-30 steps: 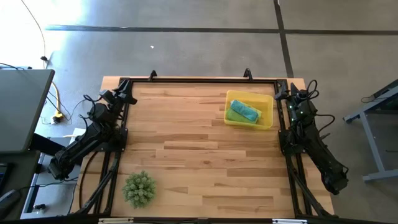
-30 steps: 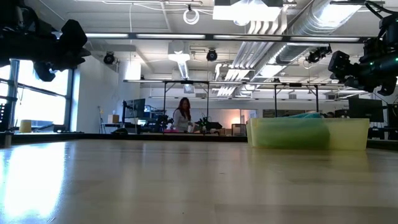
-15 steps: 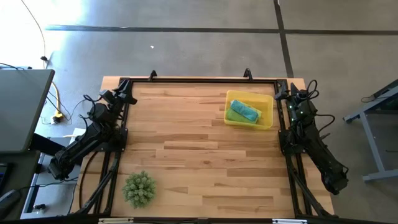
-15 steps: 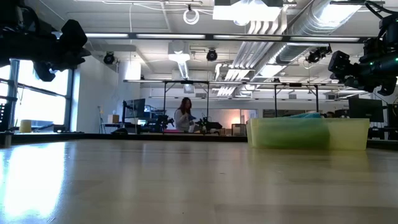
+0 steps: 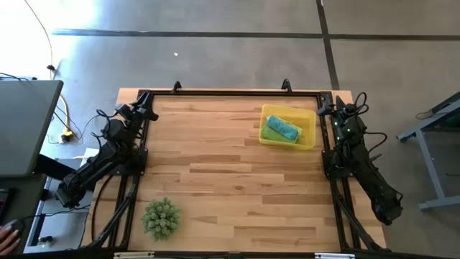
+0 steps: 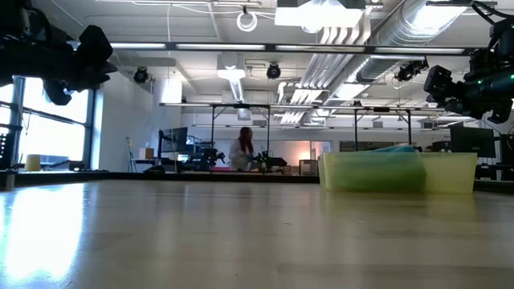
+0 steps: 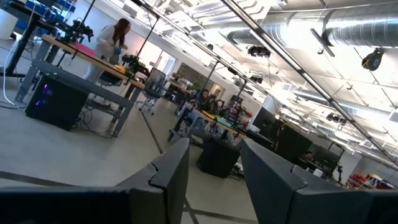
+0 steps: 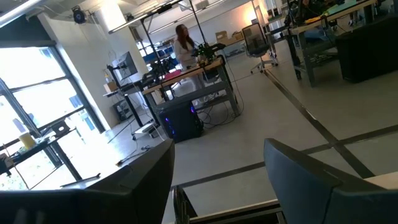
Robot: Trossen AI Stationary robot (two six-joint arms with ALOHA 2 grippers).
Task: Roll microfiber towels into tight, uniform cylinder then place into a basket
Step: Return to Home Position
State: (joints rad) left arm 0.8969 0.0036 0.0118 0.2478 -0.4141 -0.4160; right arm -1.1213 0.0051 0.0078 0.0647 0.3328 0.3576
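The yellow basket (image 5: 307,137) stands on the table's far right part. In it lie a rolled teal-blue towel (image 5: 283,127) and a lime-green towel (image 5: 271,134) beside it. In the low view the green shows through the basket's wall (image 6: 450,172), with teal (image 6: 393,148) just above the rim. My left gripper (image 5: 149,111) waits open at the table's far left corner, raised and holding nothing; its fingers (image 7: 168,174) frame the room beyond. My right gripper (image 5: 321,108) waits open at the far right corner, close to the basket, with nothing between its fingers (image 8: 149,180).
A spiky green ball-shaped plant (image 5: 160,218) sits near the table's front left. A black frame (image 5: 230,93) runs along the table's far edge and sides. People work at benches in the room beyond (image 6: 243,149). A person's hand (image 5: 7,229) shows off the table, lower left.
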